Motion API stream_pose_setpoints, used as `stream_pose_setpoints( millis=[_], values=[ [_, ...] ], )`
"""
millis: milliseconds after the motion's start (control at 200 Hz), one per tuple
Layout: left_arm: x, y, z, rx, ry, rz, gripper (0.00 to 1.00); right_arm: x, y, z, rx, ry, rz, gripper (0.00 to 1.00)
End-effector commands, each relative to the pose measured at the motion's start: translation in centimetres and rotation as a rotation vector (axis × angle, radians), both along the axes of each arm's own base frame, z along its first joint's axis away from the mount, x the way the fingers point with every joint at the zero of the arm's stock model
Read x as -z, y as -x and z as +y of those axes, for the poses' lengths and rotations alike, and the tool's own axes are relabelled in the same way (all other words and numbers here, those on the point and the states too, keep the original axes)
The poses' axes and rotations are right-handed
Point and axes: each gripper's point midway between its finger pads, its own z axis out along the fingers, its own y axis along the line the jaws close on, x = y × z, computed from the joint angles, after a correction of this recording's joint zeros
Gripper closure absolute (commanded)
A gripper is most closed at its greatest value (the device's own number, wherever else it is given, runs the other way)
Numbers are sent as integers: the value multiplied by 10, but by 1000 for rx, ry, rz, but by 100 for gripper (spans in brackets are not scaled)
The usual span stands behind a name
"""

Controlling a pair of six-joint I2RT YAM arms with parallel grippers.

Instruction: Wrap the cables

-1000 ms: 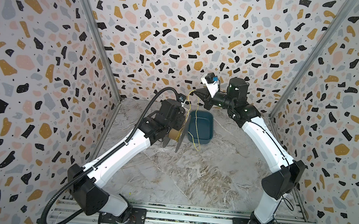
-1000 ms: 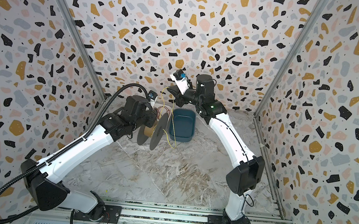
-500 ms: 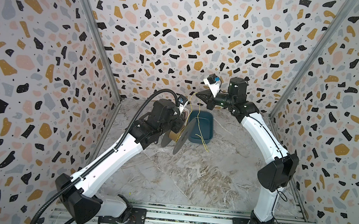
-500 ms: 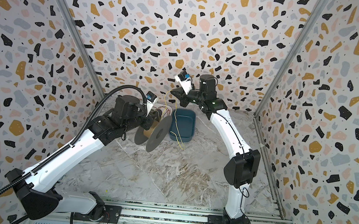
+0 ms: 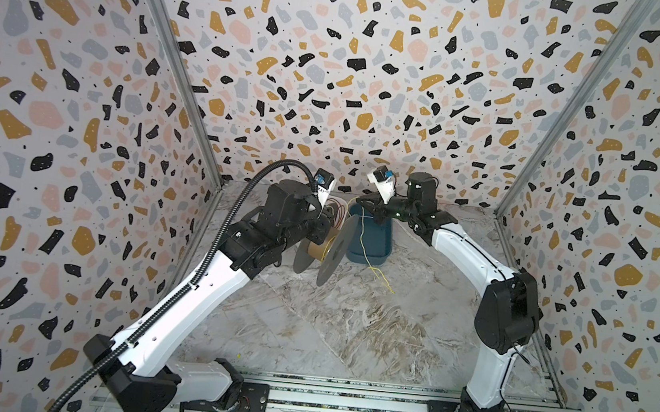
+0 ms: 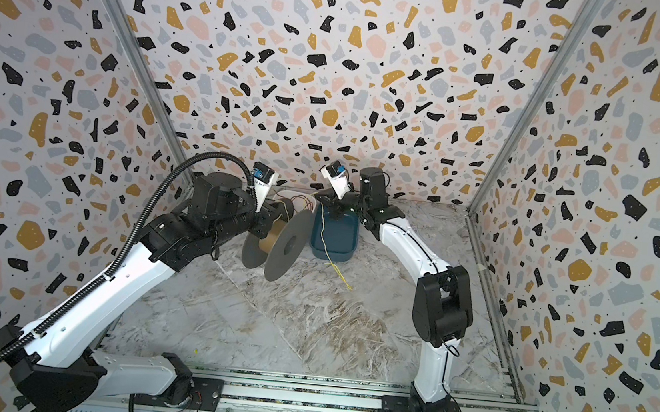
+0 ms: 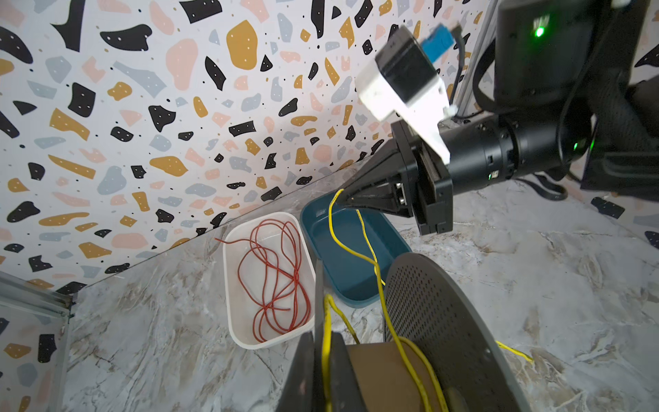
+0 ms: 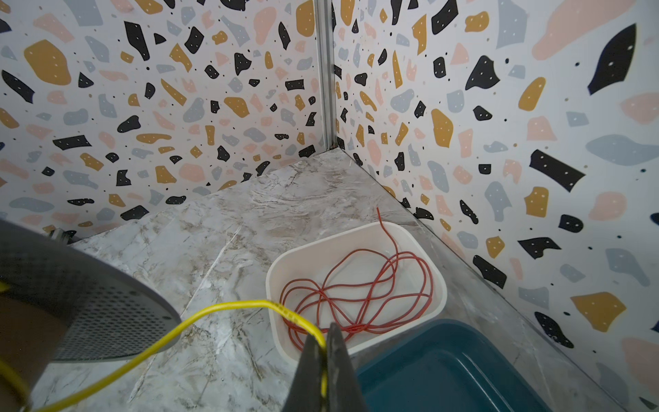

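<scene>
White-shelled arms (image 5: 192,305) with black joints — one carrying a corrugated hose (image 5: 232,209) (green LEDs (image 7: 539,32) lit).

High stereo pair (downward), wrist views share tray (image 7: 232,303)

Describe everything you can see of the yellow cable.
The yellow cable is a thin, flexible, plastic-looking wire. The right claw is shut on it, pinching it above the blue tray. One run curves to the spool and wraps around its cardboard core. The rest hangs slack, with its loose end lying on the marble tabletop.
</scene>
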Motion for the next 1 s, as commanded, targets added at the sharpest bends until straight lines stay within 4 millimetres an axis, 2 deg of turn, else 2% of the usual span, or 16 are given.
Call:
stream_pose_setpoints(
  millis=[0,250,365,466,586,751,886,996],
  values=[
    [-70,8,11,-34,210,-102,100,-40,-7,-27,113,-78,-101,100],
    [-93,-18,26,-151,427,-108,100,-1,29,-18,89,-73,-26,100],
    [-100,-31,44,-240,525,-115,100,13,49,-10,81,-79,-5,100],
    [-103,-40,62,-312,603,-122,100,14,70,-5,45,-167,35,100],
    [-105,-48,81,-371,670,-123,100,21,88,4,46,-170,41,100],
    [-94,-55,104,-498,690,-136,100,19,107,10,35,-217,61,100],
    [-87,-55,119,-572,785,-171,100,17,126,25,-2,-265,94,100],
    [-85,-60,123,-607,804,-178,100,21,138,39,-16,-264,101,100]
  ],
)
